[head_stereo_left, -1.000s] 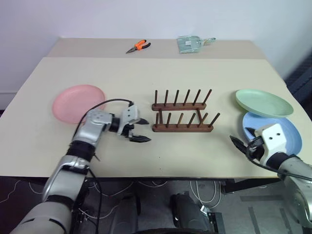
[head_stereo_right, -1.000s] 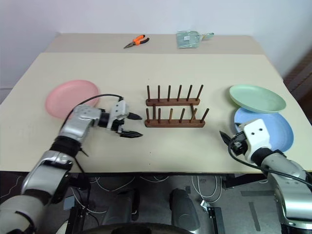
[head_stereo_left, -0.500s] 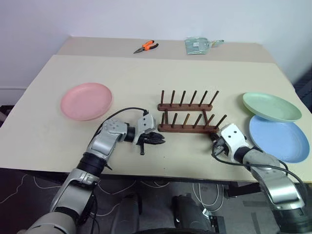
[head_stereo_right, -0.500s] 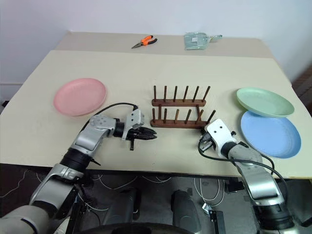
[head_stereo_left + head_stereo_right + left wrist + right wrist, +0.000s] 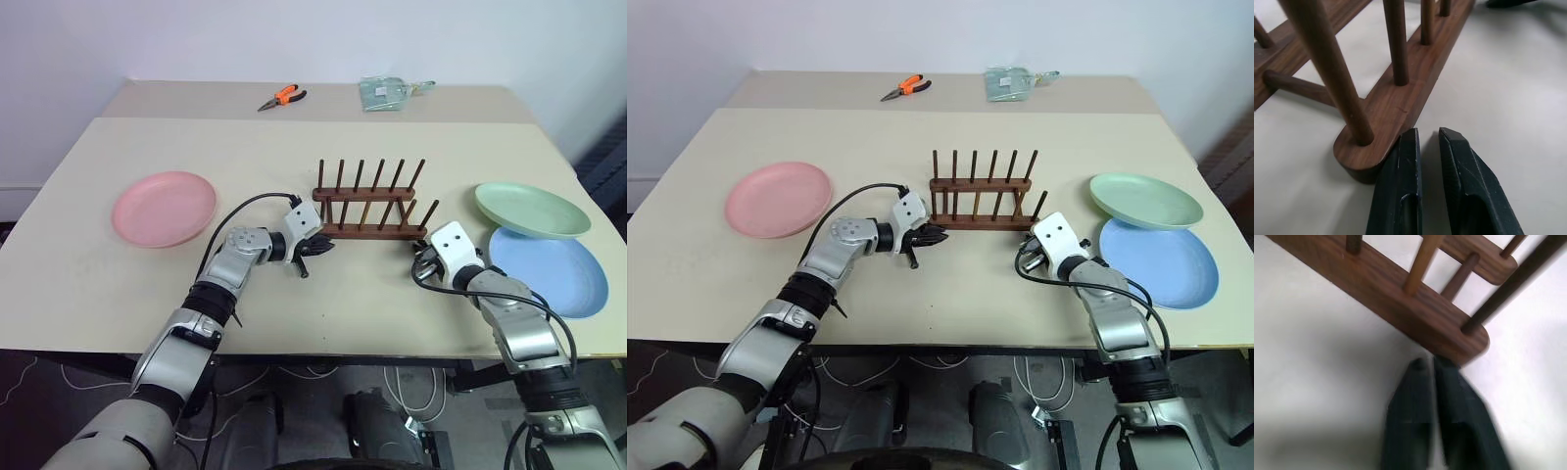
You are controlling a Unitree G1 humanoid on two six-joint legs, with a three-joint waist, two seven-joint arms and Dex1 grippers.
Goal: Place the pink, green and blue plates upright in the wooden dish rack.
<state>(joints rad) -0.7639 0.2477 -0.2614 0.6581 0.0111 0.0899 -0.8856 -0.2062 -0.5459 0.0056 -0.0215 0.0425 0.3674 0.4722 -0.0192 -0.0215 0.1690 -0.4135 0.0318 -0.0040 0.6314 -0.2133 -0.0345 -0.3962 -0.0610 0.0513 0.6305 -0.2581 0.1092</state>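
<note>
Left wrist view: fingers (image 5: pixel 1427 142) at rack (image 5: pixel 1400 105) end.

Three plates: pink plate (image 5: pixel 164 208), green plate (image 5: pixel 532 209), blue plate (image 5: pixel 554 271); one dish rack (image 5: pixel 369 208); one pliers (image 5: pixel 279 96)

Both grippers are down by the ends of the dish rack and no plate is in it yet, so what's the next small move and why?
Probably opening the left gripper and swinging it left toward the pink plate. The left gripper and right gripper, both shut, sit at opposite ends of the wooden dish rack near rail, seemingly after repositioning it. The pink plate, green plate and blue plate lie flat.
</note>
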